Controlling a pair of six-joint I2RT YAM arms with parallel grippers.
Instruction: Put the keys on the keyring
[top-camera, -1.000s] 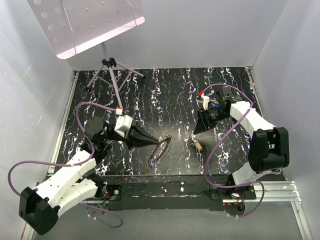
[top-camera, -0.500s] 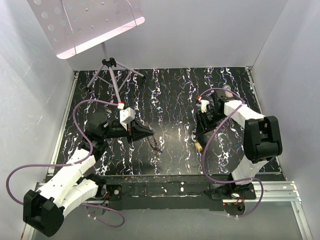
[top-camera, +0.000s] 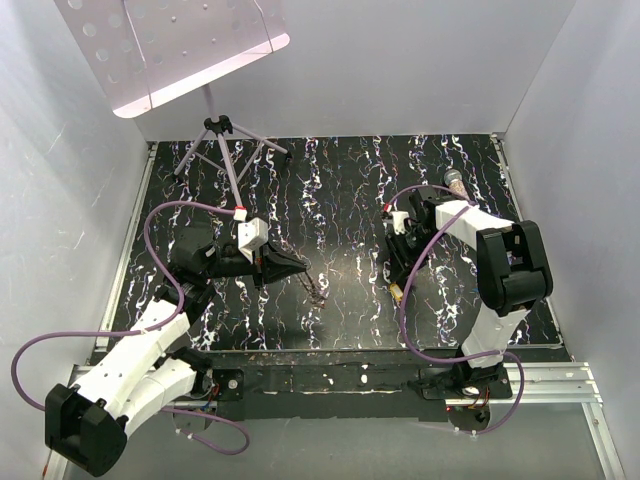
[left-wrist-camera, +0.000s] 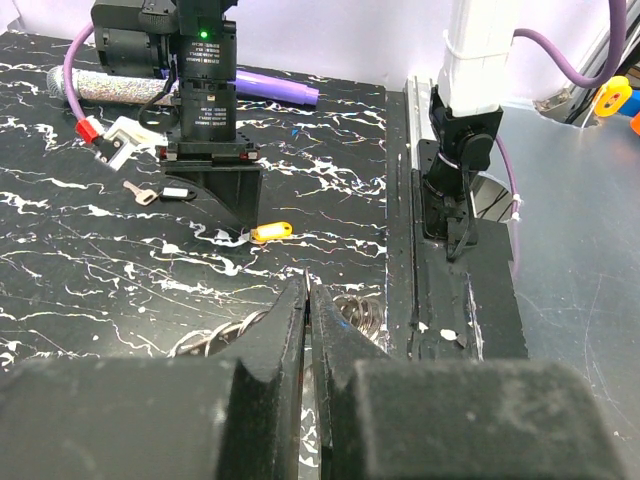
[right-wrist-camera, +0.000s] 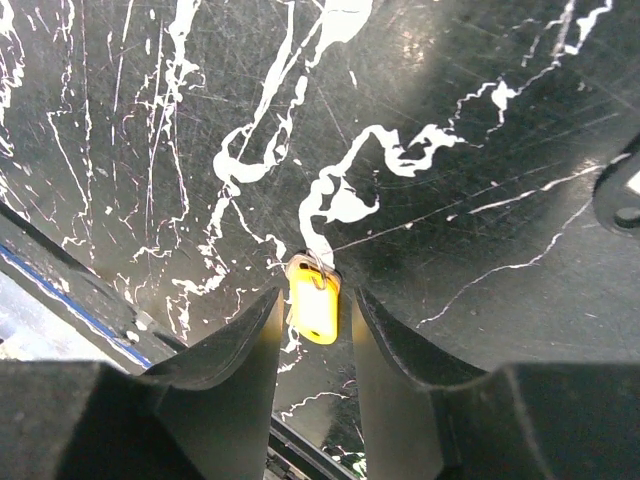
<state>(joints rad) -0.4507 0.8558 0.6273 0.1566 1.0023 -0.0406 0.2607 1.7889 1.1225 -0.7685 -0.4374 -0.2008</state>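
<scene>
Keys lie spread on the black marbled table (left-wrist-camera: 90, 270). The yellow key (right-wrist-camera: 314, 308) rests flat between the two fingers of my right pincer (right-wrist-camera: 317, 298). This pincer stands about half open over it. Both fingers are close beside the plastic head, and I have hold of nothing there. Of the metal part I see only a small bit at the far end of the head.

One more small key lies just beside this pincer, too tiny to make out well.

My left pincer (left-wrist-camera: 308, 290) is closed tight, the fingers pressed together. The keyring (left-wrist-camera: 360, 310) lies right at its tip, partly covered by my own fingers. I cannot tell if the wire is pinched or only near. From above, the keyring is only a thin blurred loop.
</scene>
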